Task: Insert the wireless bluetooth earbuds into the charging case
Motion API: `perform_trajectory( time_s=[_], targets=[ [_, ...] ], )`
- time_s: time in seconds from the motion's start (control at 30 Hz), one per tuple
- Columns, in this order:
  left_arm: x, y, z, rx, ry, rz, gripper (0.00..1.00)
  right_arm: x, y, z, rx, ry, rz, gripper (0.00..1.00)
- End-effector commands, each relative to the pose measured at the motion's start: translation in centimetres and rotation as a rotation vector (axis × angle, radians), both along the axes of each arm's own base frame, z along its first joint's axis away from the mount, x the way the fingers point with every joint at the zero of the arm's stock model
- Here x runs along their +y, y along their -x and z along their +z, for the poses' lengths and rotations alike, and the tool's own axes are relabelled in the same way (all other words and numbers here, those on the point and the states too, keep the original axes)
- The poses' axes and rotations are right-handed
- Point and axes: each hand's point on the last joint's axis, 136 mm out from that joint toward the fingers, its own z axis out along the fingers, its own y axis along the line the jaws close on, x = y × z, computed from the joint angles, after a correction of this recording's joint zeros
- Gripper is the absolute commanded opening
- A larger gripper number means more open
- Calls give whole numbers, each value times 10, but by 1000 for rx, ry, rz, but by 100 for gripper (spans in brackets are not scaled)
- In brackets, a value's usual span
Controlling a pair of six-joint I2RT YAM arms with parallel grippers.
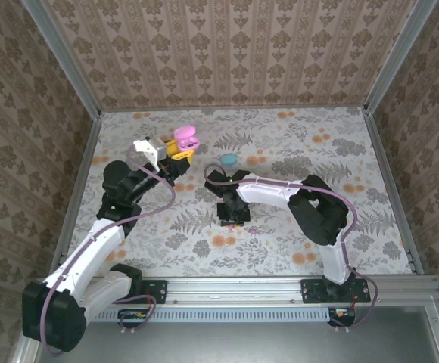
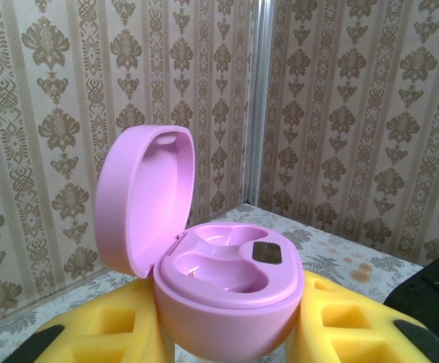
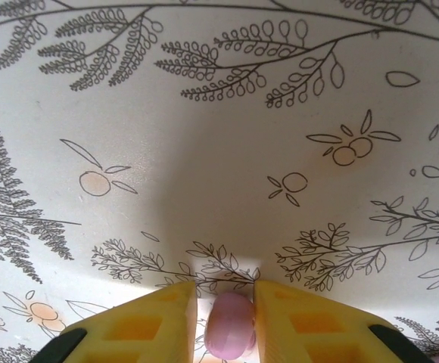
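I judge this the carry step. My right jaws pinch a smooth, rounded pink bud (image 3: 231,327) close above the leaf-printed counter (image 3: 204,189). My left jaws clasp the glossy egg-shaped case (image 2: 231,295) at eleven o'clock from the bud, with its lid up and its moulded wells bare. Next I should lift, align and seat the bud gently.

We find the pink earbud (image 3: 231,327) cut off at the lower edge, likewise the base of the pink case (image 2: 227,299).

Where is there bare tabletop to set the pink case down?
Widest bare patch: the table between the right arm and the right wall. Also bare along the near rail between the arms. Crowded mid-table: pink case, teal case, right fingers holding an earbud.
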Motion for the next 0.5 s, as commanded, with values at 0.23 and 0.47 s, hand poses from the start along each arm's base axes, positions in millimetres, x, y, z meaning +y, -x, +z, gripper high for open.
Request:
perform_trajectory(
  time_s=[0.23,0.47],
  targets=[
    [3,3,14,-40,7,8,31,-4,-1,6,-14,27,15,21],
    [3,0,12,-39,-1,14,31,6,-19,51,-141,-106,47,19]
  ],
)
